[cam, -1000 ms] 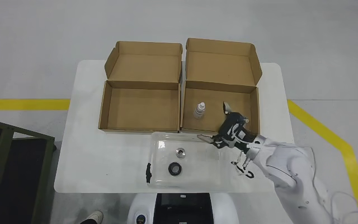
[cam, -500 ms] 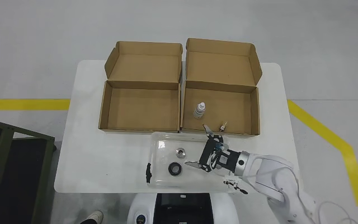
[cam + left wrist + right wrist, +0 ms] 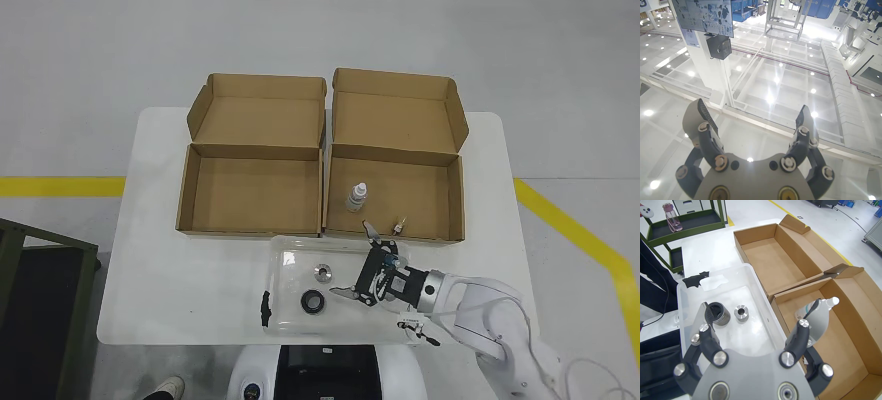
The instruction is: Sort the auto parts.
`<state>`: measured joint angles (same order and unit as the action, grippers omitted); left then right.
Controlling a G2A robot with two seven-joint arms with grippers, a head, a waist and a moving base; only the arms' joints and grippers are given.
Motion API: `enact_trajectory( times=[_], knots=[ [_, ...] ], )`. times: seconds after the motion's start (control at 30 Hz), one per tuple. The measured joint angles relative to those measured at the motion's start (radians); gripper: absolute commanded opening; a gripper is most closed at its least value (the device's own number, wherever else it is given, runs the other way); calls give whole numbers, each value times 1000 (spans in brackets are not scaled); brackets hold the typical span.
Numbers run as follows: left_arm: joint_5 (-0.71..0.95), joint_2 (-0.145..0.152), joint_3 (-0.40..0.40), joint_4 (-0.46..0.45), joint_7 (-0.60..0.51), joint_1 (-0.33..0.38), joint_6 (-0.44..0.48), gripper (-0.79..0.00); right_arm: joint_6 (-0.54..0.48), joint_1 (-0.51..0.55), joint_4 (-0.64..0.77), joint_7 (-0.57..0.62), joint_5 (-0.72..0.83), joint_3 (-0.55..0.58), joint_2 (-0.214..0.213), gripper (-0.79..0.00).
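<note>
Hovering over the tub (image 3: 290, 245), my right gripper (image 3: 352, 262) has its jaws spread wide and holds nothing. One fingertip hangs near the dark sleeve (image 3: 719, 313) and the other reaches past the tub's far wall toward the right box (image 3: 848, 323). My left gripper (image 3: 752, 105) is also wide open and empty, and it points up at the ceiling.

Two parts are left to sort, the sleeve and a silver bushing (image 3: 741, 312). They stand just beside each other on the tub floor without touching. Both look like solid steel, so I judge them dense, rigid and smooth-walled. They should not crush, but they could slip out of a shallow pinch. I would take the sleeve across its round outer wall, low down, with my serrated pads square to it. The bushing is shorter and gives less to grip. The thin plastic tub looks light and may skid if I bump it.

My wrist view gives the sleeve's height and ribbed bore. From above, the sleeve (image 3: 313, 300) and bushing (image 3: 322, 270) read as flat rings. The top view lays out the bottle (image 3: 357, 196) upright in the right box, with a small fitting (image 3: 399, 227) near it. It also shows the left box (image 3: 250, 190) with nothing in it.
</note>
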<state>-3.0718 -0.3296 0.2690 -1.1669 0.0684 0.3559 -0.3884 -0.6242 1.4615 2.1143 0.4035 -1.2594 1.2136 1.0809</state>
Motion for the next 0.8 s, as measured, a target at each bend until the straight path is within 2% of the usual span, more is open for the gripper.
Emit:
enact_trajectory(
  times=[0.1, 0.37, 0.77, 0.8],
  knots=[
    [0, 0, 0, 0, 0, 0, 0, 0, -7, 0, -1, -7, -5, -5, 0, 0],
    [0, 0, 0, 0, 0, 0, 0, 0, -206, -62, -46, 24, -33, -82, -6, 0],
    [0, 0, 0, 0, 0, 0, 0, 0, -287, -135, -119, 31, -90, -183, -2, 0],
    [0, 0, 0, 0, 0, 0, 0, 0, -287, -139, -124, 27, -95, -189, -2, -22]
  ],
)
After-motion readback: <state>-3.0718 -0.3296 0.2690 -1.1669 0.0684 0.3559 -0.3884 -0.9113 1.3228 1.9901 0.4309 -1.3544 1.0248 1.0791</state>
